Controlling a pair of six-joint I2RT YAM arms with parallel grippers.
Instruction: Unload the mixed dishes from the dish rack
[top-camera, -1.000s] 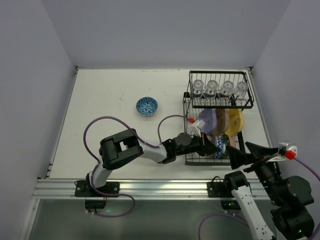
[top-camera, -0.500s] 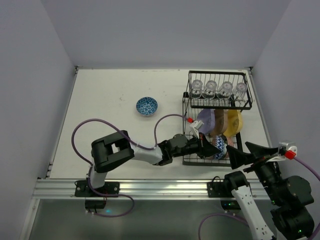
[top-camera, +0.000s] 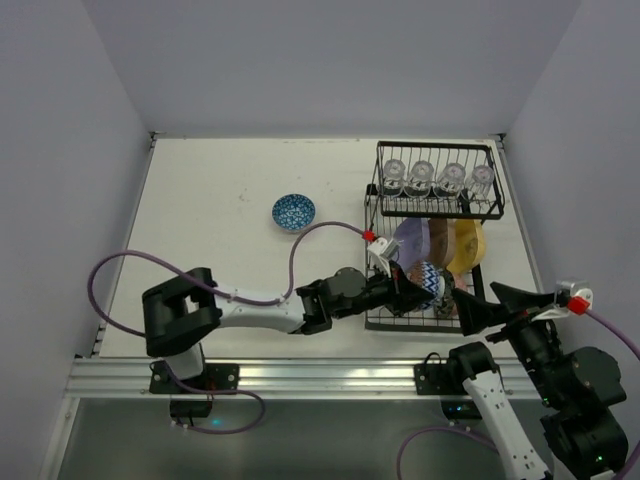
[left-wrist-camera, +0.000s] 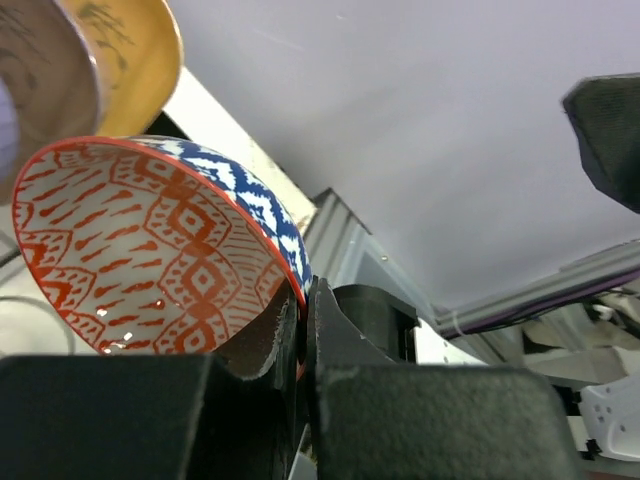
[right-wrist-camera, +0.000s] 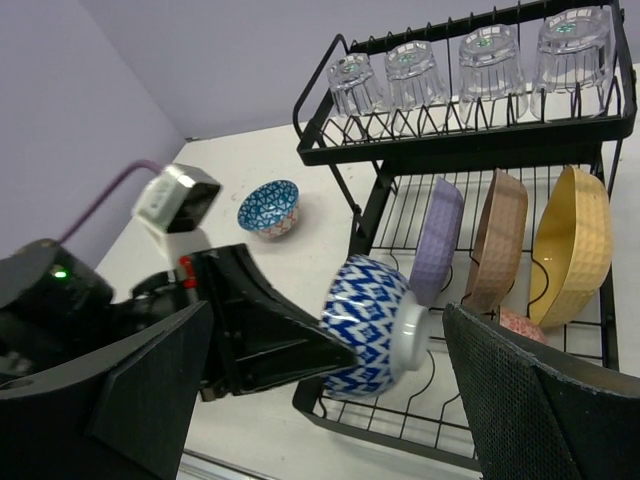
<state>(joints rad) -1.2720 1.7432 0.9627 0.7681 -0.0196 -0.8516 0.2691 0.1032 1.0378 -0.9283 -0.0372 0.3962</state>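
left wrist view: clamped with the left pincer (left-wrist-camera: 305, 300) on the rim of the patterned bowl (left-wrist-camera: 150, 250), one finger inside the red hollow, one outside, a grip fit for a dish standing on edge. from the right wrist, tilted at the near front of the dish rack (right-wrist-camera: 460, 142), seemingly free of its wires, though hard to judge. right pincer (top-camera: 490, 303) spread wide, empty, beside the rack. plates (right-wrist-camera: 500, 235) and glasses (right-wrist-camera: 488, 60) yet to unload; blue bowl (right-wrist-camera: 268, 207) out on the surface (top-camera: 220, 190).
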